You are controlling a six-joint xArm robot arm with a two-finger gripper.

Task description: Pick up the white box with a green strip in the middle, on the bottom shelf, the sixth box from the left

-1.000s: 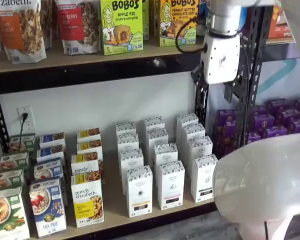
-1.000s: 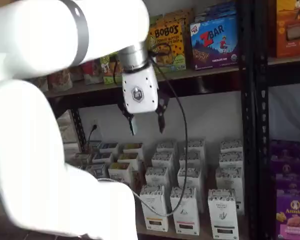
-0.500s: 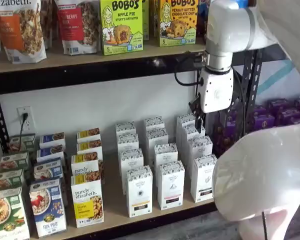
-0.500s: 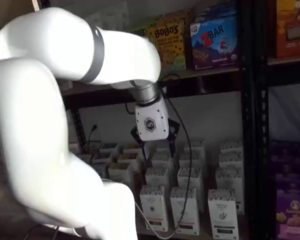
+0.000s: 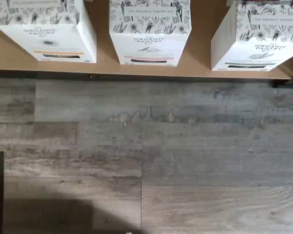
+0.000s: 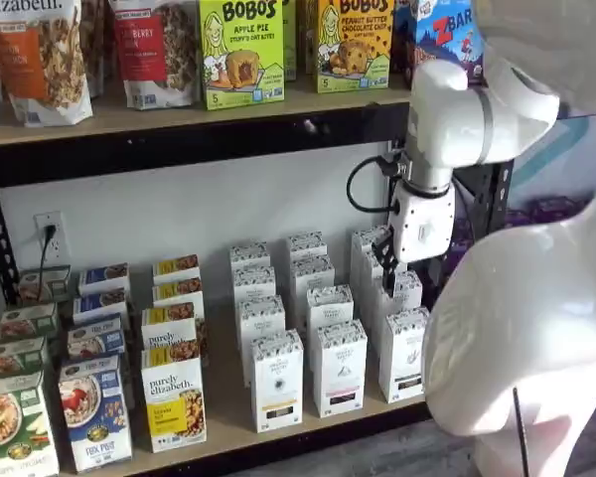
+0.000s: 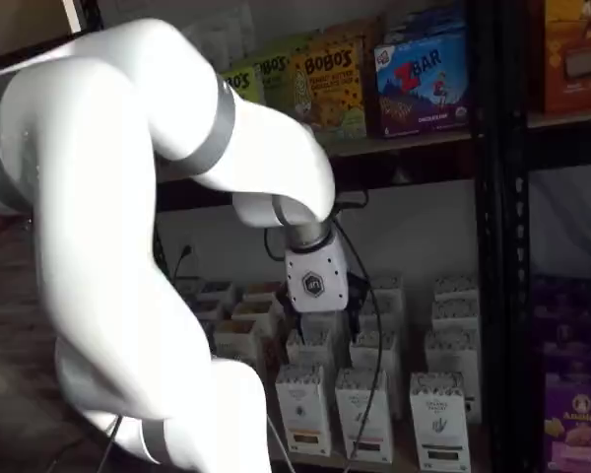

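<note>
The white box with a dark greenish strip stands at the right end of the front row on the bottom shelf (image 6: 223,402), as seen in both shelf views (image 6: 404,354) (image 7: 438,422). In the wrist view it (image 5: 258,39) stands at the board's (image 5: 102,63) front edge beside two similar cartons. My gripper (image 6: 389,284) hangs higher than it, near the front edge of the shelf. It also shows in a shelf view (image 7: 323,320). Its fingers are dark against the boxes and a wide gap shows between them. It holds nothing.
A white carton with a yellowish strip (image 6: 276,382) and one more (image 6: 340,368) stand left of the target. Purely elizabeth boxes (image 6: 174,402) are further left. A black upright (image 7: 492,246) and purple boxes (image 7: 576,414) are to the right. The arm's white link (image 6: 536,348) blocks the lower right. A grey floor (image 5: 146,156) lies below.
The gripper has come down from the upper shelf's level to just above the height of the white cartons on the bottom shelf. The arm's links have swung with it.
</note>
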